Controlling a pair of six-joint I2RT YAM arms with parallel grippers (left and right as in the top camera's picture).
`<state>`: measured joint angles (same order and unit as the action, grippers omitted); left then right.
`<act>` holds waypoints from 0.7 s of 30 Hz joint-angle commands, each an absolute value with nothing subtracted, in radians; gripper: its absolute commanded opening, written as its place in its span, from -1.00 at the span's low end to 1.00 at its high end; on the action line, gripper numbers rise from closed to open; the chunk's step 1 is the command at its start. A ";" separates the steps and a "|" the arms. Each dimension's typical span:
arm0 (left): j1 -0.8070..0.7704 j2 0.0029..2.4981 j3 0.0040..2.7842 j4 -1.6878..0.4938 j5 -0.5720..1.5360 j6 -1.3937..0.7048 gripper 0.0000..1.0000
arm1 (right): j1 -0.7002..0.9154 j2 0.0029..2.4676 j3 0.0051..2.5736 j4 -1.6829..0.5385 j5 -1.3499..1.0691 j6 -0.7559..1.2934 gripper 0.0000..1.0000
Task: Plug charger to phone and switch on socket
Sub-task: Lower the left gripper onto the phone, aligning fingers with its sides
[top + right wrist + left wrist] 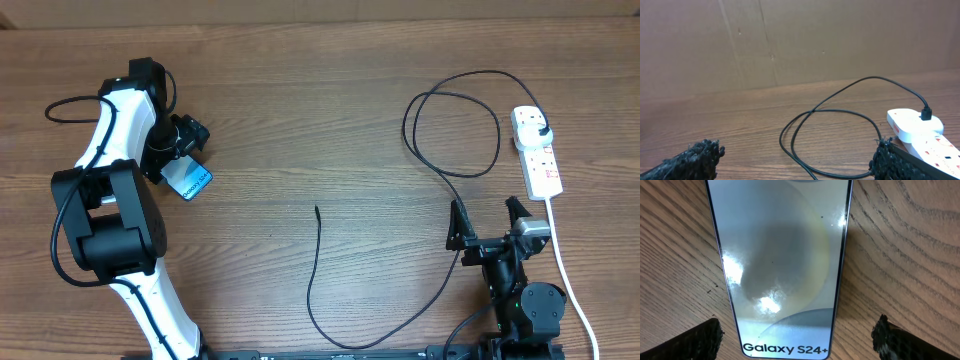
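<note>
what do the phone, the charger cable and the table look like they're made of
The phone: glossy glass front, judging by bright glare spots on its screen. The charger: thin black cable, matte, probably rubber or plastic sheath. The table: brown wood grain; solid wood or laminate, cannot tell.

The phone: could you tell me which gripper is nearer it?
Left. The left gripper is directly over the phone; the right gripper is far off, near the socket.

Phone (188, 180) on table (330, 120) at left, socket (537, 150) at right, charger (318, 235) between them.
</note>
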<state>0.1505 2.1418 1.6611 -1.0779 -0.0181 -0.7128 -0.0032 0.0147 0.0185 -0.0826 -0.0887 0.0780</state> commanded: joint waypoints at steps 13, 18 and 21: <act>0.162 2.162 1.656 -1.088 -0.037 -0.699 0.99 | 0.001 0.004 0.008 -0.078 -0.079 0.074 1.00; 0.176 2.172 1.656 -1.095 -0.035 -0.698 0.99 | 0.001 0.004 0.008 -0.078 -0.079 0.074 1.00; 0.180 2.172 1.656 -1.090 -0.033 -0.699 0.98 | 0.001 0.004 0.008 -0.078 -0.079 0.074 1.00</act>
<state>0.1665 2.1502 1.6611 -1.0912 -0.0219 -0.7067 -0.0029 0.0147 0.0185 -0.0826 -0.0887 0.0776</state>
